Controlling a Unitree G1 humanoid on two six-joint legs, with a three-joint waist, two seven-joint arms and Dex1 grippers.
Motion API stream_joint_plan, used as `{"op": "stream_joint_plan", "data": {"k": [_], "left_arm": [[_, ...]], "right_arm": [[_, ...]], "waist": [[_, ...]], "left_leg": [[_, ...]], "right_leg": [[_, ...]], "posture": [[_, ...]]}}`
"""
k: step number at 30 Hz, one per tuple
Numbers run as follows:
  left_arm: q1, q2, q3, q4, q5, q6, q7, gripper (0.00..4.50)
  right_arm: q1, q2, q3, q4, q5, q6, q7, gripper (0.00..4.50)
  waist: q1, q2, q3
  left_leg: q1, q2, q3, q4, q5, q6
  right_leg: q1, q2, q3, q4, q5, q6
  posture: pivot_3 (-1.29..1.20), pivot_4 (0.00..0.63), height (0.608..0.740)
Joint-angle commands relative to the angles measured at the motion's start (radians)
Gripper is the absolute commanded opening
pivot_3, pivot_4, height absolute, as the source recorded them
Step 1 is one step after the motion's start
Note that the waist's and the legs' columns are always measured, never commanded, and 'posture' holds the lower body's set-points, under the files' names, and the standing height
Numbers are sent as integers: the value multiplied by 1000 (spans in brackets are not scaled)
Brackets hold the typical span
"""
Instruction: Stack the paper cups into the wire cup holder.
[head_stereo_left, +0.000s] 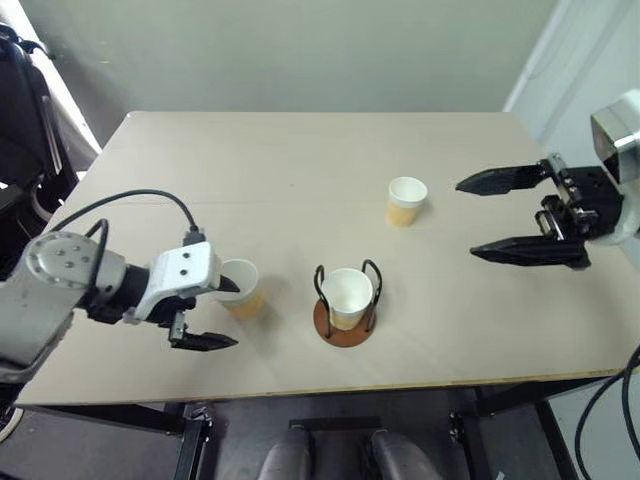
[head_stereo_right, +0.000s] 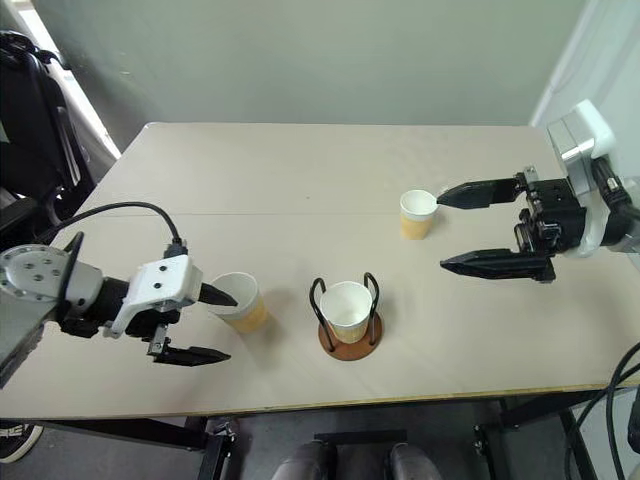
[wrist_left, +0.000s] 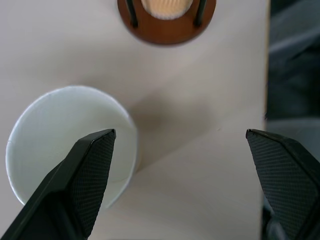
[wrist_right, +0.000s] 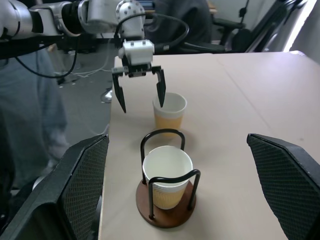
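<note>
At the table's front middle stands the wire cup holder (head_stereo_left: 344, 328), and one paper cup (head_stereo_left: 347, 292) sits upright inside its black loops. A second paper cup (head_stereo_left: 240, 288) stands to its left. My left gripper (head_stereo_left: 232, 314) is open just above it, one fingertip (wrist_left: 80, 180) over the cup's white rim and the other out toward the table's front edge. The third paper cup (head_stereo_left: 406, 200) stands upright further back on the right. My right gripper (head_stereo_left: 467, 219) hangs open and empty above the table, right of that cup, pointing left.
The tan table (head_stereo_left: 300, 160) ends close in front of the holder and the left cup. A black chair (head_stereo_left: 25, 110) stands off the table's left side. In the right wrist view a person (wrist_right: 30, 115) and office chairs are beyond that side.
</note>
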Motion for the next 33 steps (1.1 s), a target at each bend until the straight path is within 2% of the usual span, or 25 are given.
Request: {"op": "stream_joint_plan", "data": {"k": [1,4,15,20,24,27,29,33], "left_arm": [[-54,-28,-33,10,38,-19,-2,4500],[-84,-51,-59,15,52,-21,-8,3924],[-101,-72,-43,20,29,-25,-68,23],[-132,-73,-19,30,-14,-19,-113,23],[-257,-94,8,41,-106,-4,-178,23],[-558,-204,-9,144,-172,5,-225,23],[-688,-270,-33,211,-181,-6,-268,23],[-823,-337,-127,306,-202,-84,-307,23]], "right_arm": [[10,-32,-48,-49,32,3,-32,4482],[21,-48,-57,-56,45,3,-48,4500],[88,-79,-116,-81,105,6,-84,4500],[90,-72,-151,-89,186,33,-103,4500],[133,-96,-198,-117,253,62,-105,4500],[141,-98,-196,-119,246,48,-126,4500],[143,-95,-193,-122,244,39,-137,4500],[149,-89,-185,-136,240,27,-163,4500]], "waist": [[0,0,0],[1,0,0],[1,0,0],[1,0,0],[8,0,0],[19,-1,1],[19,-1,0],[13,1,-1]], "left_leg": [[0,0,0,0,0,0],[-1,0,0,1,0,0],[-1,0,0,3,0,1],[-1,0,0,3,0,2],[-1,0,-1,5,1,2],[-1,-1,-2,8,1,4],[-3,-1,-3,9,3,6],[-1,-5,-1,9,1,8]], "right_leg": [[0,0,0,0,0,0],[0,0,0,-1,1,1],[1,0,0,-1,1,4],[2,0,0,-1,1,4],[3,1,0,-1,1,5],[5,0,0,-1,2,6],[5,0,0,-2,4,7],[7,-4,1,-3,4,11]], "posture": [[0,150,740],[0,150,740],[0,150,740],[0,150,740],[0,150,740],[0,150,740],[0,150,740],[0,150,740]]}}
